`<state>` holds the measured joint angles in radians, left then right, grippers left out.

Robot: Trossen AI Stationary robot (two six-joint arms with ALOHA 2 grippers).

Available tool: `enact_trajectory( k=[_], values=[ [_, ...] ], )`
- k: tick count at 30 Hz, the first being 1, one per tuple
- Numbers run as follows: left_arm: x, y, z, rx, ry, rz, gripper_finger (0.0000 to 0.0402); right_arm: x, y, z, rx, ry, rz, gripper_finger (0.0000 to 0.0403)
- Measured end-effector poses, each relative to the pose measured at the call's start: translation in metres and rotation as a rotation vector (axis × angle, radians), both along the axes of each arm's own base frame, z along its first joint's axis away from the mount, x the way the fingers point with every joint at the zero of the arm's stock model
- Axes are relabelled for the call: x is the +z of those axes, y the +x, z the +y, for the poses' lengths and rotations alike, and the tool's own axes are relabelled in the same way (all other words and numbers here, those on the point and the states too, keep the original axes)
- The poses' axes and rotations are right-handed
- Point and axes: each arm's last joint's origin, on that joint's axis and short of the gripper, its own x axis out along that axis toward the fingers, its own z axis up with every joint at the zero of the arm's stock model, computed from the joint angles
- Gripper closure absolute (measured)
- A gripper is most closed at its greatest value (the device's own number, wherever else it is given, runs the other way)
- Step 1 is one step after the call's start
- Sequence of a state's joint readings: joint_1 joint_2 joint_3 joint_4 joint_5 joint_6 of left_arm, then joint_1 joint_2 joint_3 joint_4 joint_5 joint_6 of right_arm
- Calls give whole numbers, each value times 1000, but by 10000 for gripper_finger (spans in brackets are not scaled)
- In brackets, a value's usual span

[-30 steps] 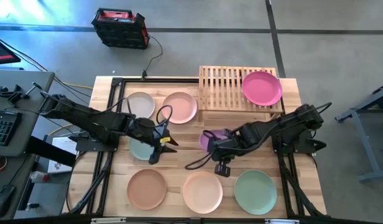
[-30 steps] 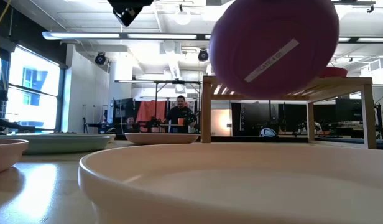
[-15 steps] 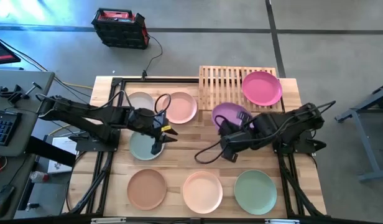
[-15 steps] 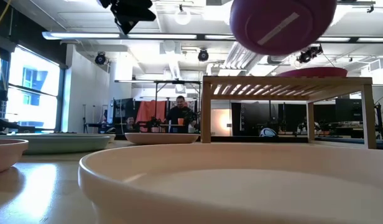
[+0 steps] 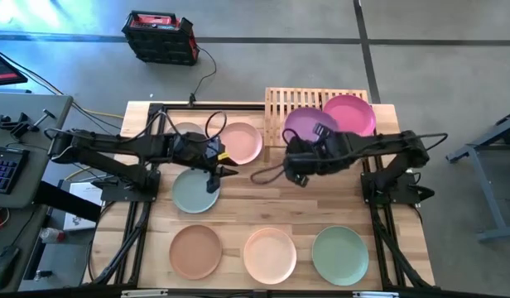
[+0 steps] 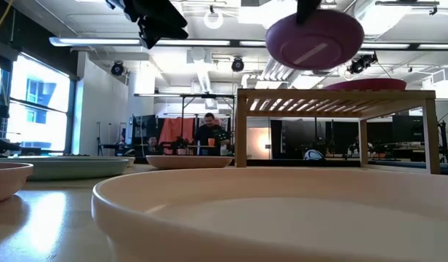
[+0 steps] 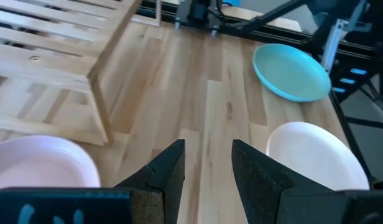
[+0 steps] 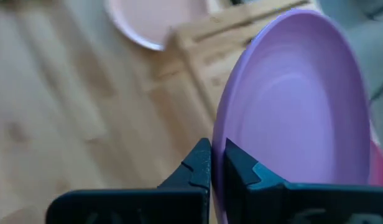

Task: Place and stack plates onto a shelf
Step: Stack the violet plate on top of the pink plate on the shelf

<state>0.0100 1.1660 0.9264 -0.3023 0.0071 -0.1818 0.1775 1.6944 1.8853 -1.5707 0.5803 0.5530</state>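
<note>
Purple plate (image 5: pixel 308 128): gripped by its rim in the right hand (image 8: pixel 216 163), held above the shelf (image 5: pixel 290 103), beside the magenta plate (image 5: pixel 351 114) (already shelved). Placing step judged underway; lowering and release required next. Left hand (image 7: pixel 207 165): empty, narrowly parted, near the shelf.

On the counter (image 5: pixel 271 199), the rack (image 5: pixel 298 112) stands at the back right with one plate (image 5: pixel 353 113) on its right half. A second plate (image 5: pixel 306 126) is held above its left half. Three plates (image 5: pixel 269 253) line the front edge.
</note>
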Motion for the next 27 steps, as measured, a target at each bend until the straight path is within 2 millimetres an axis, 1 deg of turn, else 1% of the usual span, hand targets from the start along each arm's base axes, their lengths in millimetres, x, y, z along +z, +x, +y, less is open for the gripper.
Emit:
enact_trajectory(
  k=[4, 11, 14, 19, 27],
  values=[
    [0, 0, 9, 36, 0, 0, 282, -10, -6, -22, -68, -26, 43, 403],
    [1, -1, 23, 93, 0, -9, 282, -17, -33, -53, -196, -56, 68, 403],
    [1, -2, 29, 117, 0, -8, 282, -18, -45, -64, -237, -55, 71, 403],
    [1, -3, 40, 159, 0, -8, 282, -22, -56, -79, -296, -48, 89, 403],
    [1, -6, 54, 215, 0, -8, 282, -35, -61, -98, -352, -4, 153, 403]
  ],
)
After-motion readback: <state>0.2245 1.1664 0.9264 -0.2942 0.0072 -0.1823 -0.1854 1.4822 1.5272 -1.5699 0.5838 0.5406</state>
